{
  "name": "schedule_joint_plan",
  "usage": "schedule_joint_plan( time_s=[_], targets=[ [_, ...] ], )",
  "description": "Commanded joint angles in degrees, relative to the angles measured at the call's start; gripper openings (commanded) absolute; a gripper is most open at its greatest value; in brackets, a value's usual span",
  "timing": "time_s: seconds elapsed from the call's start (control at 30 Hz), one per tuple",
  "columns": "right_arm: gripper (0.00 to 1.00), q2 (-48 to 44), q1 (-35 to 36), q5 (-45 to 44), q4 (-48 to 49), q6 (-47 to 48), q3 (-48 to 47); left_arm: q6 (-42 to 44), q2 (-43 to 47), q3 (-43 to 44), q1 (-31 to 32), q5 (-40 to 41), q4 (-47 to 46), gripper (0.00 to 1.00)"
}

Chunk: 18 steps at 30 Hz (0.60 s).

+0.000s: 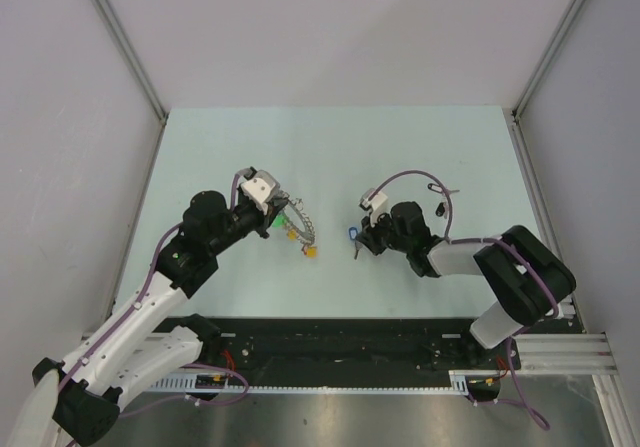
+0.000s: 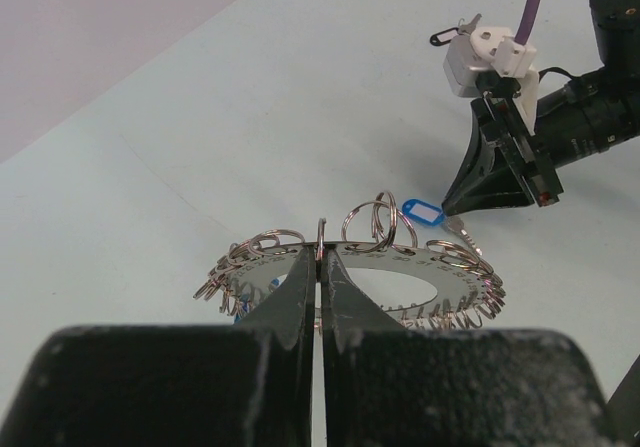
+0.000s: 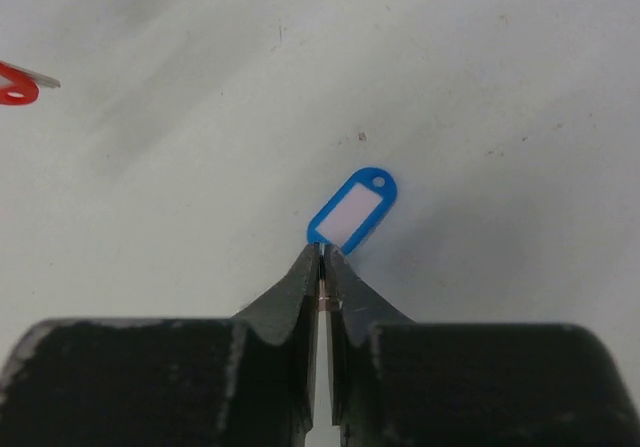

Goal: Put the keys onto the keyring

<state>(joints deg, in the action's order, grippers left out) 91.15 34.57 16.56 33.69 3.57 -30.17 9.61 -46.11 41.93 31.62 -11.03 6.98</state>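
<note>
The left gripper (image 2: 320,259) is clamped on the rim of the large silver wire keyring (image 2: 455,275), which is held up well above the pale, matte desk (image 2: 200,147) with small steel loops bristling around it. The right gripper (image 3: 325,255) has its jaws pressed together on the tiny silver metal key with a glossy blue oblong plastic tag (image 3: 352,212), just beside the ring. The pinch is on a thin, slick sliver of metal, so the key may swivel or slip free. The springy wire could also deflect, so the key misses the opening
</note>
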Motion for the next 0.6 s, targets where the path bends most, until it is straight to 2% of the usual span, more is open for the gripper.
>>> schedule_joint_plan(
  time_s=[0.0,0.07,0.1,0.23,0.43,0.57],
  targets=[
    [0.13,-4.9,0.1,-2.7,-7.6,-1.0,-1.6,1.6,0.4,0.5,-0.2,0.2,-4.4,0.00],
    [0.18,-7.5,-0.1,-3.2,-12.3,-2.5,-1.6,1.6,0.5,0.5,-0.2,0.3,-4.3,0.00],
    [0.26,-8.4,-0.1,-3.8,-14.1,-2.9,-1.7,1.5,0.6,0.6,-0.2,0.3,-4.3,0.00],
    [0.36,-12.6,-0.3,-5.2,-27.6,-5.6,-6.5,1.6,0.9,0.5,-0.2,0.2,-4.4,0.01],
    [0.38,-7.8,-0.7,-9.7,-48.6,-5.4,-20.0,1.4,1.3,0.8,-0.2,-0.1,-4.3,0.01],
    [0.38,0.0,-3.7,-3.9,-54.1,-4.9,-26.9,1.4,1.5,0.9,-0.2,0.0,-3.9,0.01]
  ],
)
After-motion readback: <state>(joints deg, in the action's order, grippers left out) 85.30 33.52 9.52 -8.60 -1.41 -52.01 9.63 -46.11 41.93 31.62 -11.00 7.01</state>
